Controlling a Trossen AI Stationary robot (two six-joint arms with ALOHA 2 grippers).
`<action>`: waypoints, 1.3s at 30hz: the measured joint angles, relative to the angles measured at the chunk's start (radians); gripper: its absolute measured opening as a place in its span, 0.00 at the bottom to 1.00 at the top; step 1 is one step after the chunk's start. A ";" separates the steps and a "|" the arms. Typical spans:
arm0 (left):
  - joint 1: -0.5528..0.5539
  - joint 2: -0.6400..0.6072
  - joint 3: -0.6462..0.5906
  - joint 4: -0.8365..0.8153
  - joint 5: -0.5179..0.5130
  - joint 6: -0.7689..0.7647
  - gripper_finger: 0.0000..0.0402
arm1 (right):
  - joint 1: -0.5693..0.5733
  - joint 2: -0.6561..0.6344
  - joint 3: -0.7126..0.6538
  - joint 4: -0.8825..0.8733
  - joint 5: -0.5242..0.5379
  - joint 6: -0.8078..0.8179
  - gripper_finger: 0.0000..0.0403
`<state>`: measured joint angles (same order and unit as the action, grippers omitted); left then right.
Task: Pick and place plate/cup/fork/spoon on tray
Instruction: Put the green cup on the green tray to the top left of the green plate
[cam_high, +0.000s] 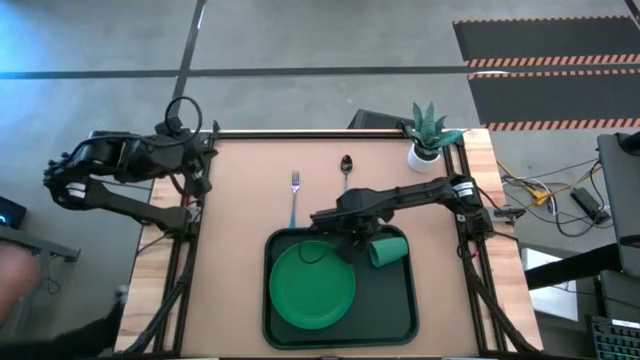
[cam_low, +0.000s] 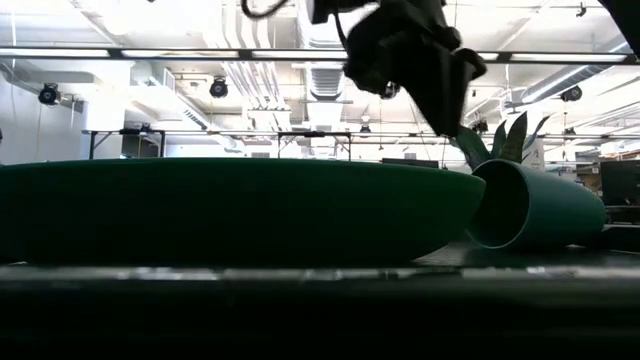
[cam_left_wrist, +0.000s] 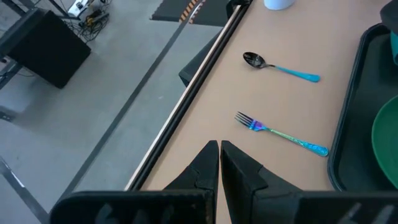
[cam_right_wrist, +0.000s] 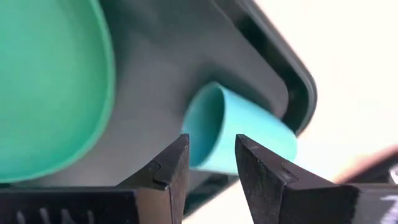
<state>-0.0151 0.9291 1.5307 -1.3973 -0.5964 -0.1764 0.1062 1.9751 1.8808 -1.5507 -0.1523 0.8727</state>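
The dark green tray sits at the table's near middle. The bright green plate lies flat on its left half. The small green cup lies on its side on the tray floor near the far right corner, its mouth toward the plate. My right gripper hangs open above the cup, pointing down and touching nothing; the low view shows it well above the cup. The fork and spoon lie on the bare table beyond the tray. My left gripper waits shut over the table's far left corner.
A white pot with a spiky green plant stands at the table's far right corner. The fork and spoon lie side by side, handles toward the tray. Bare tabletop stretches left of the tray.
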 joint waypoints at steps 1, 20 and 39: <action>0.000 0.000 0.000 0.000 0.000 0.000 0.00 | 0.001 0.000 -0.015 -0.006 -0.011 0.002 0.29; -0.001 0.004 0.000 0.000 0.009 0.001 0.00 | 0.051 0.000 -0.160 0.079 -0.067 0.052 0.29; -0.001 0.004 0.000 0.000 0.068 0.010 0.00 | 0.051 -0.001 -0.271 0.127 0.039 0.032 0.29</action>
<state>-0.0158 0.9329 1.5307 -1.3974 -0.5289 -0.1669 0.1574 1.9741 1.6094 -1.4241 -0.1132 0.9044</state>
